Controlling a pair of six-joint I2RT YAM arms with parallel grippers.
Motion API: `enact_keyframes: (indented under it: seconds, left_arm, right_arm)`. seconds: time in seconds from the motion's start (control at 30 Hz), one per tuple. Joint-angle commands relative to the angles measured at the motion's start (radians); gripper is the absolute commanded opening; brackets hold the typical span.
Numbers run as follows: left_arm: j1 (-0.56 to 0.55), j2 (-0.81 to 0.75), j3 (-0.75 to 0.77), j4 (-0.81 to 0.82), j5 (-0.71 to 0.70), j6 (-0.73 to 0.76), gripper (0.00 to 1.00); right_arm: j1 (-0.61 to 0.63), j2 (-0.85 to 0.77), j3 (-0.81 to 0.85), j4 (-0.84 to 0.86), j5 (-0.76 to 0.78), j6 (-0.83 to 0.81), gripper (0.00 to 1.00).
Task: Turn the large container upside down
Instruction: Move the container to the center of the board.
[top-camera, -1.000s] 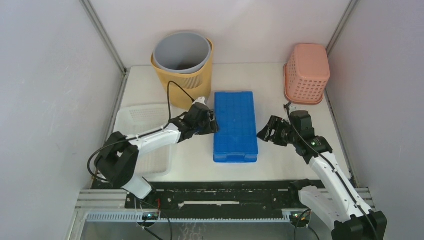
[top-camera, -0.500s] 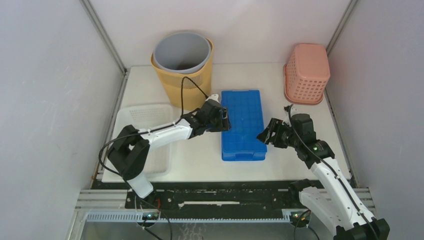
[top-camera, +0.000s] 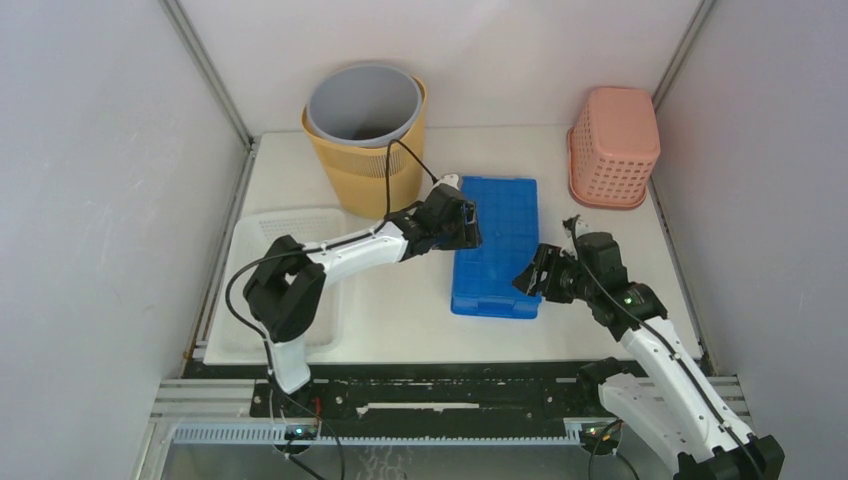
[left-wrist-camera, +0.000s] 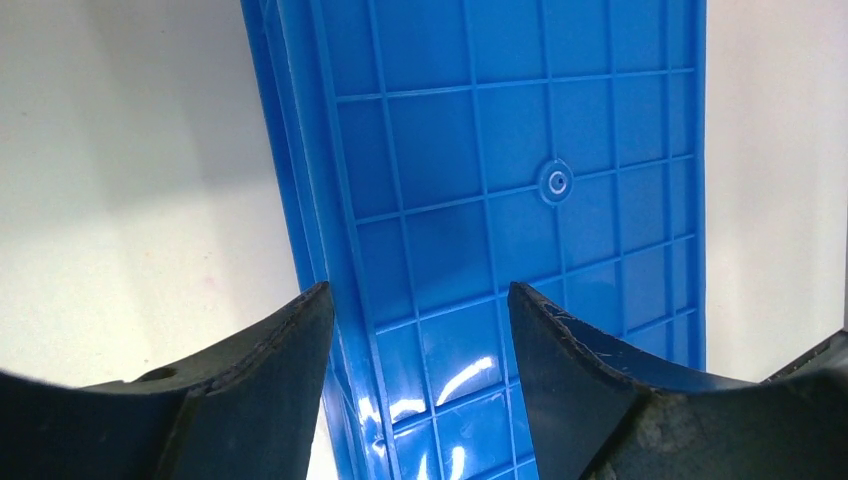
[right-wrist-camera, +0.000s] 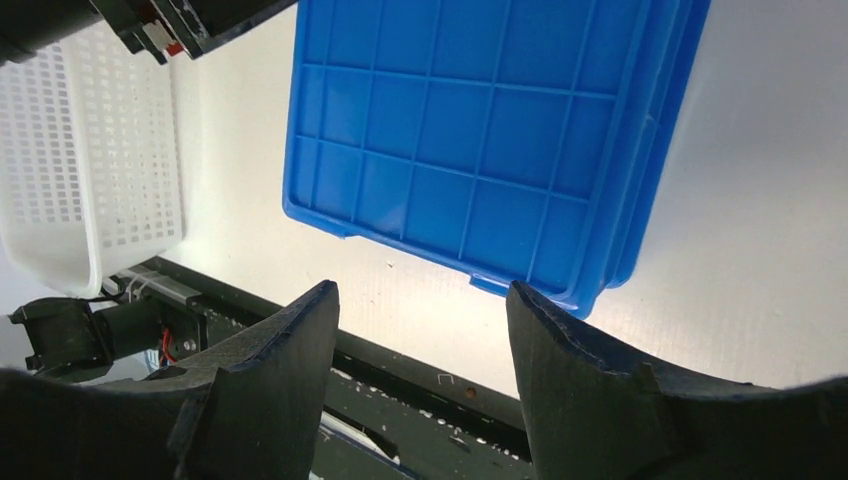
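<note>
The blue container (top-camera: 497, 245) lies flat on the white tabletop (top-camera: 400, 320), a little right of centre. Its long sides run from the far edge toward the near edge, slightly skewed. Its ribbed grid underside faces up, plain in both wrist views (left-wrist-camera: 520, 200) (right-wrist-camera: 480, 130), so by my reading the turn itself is done. What seems left is small: perhaps squaring it up, then drawing both arms clear.

The left claw (top-camera: 462, 222) sits at the container's left long side, toward the far end. Its jaws stand well apart, one finger over the bare tabletop and one over the blue base (left-wrist-camera: 420, 300). The gap is far wider than the wall between them, so it has hold of nothing, though I cannot tell whether a finger brushes the plastic. The right claw (top-camera: 530, 278) hangs just off the near right corner, jaws likewise wide and empty (right-wrist-camera: 420, 295).

Around it, a white mesh basket (top-camera: 285, 235) stands along the left edge, a yellow basket (top-camera: 365, 170) with a grey bin (top-camera: 362, 100) nested inside it is at the far left corner, and a pink basket (top-camera: 612, 145) sits bottom-up at the far right corner. All are apart from the container. The tabletop is matte and pale, walled by plain grey panels on three sides with metal posts at the far corners — a black rail runs along the near edge.
</note>
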Motion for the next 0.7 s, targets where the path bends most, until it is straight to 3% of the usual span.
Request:
enact_keyframes:
  seconds: [0.0,0.1,0.43,0.67]
  left_arm:
    - [-0.016,0.008,0.080,0.015,0.019,0.002,0.69]
    - [-0.016,0.002,0.073,0.014,0.014,0.003,0.70]
    - [-0.016,0.001,0.071,0.013,0.007,0.010,0.71]
    - [-0.014,0.022,0.114,-0.003,0.001,0.024,0.71]
  right_arm:
    - [0.033,0.002,-0.012,0.001,0.043,0.033,0.67]
    - [0.098,0.022,-0.019,0.005,0.077,0.072,0.54]
    - [0.511,0.071,-0.112,0.103,0.442,0.302,0.51]
    - [0.576,0.208,-0.124,0.166,0.565,0.351,0.43]
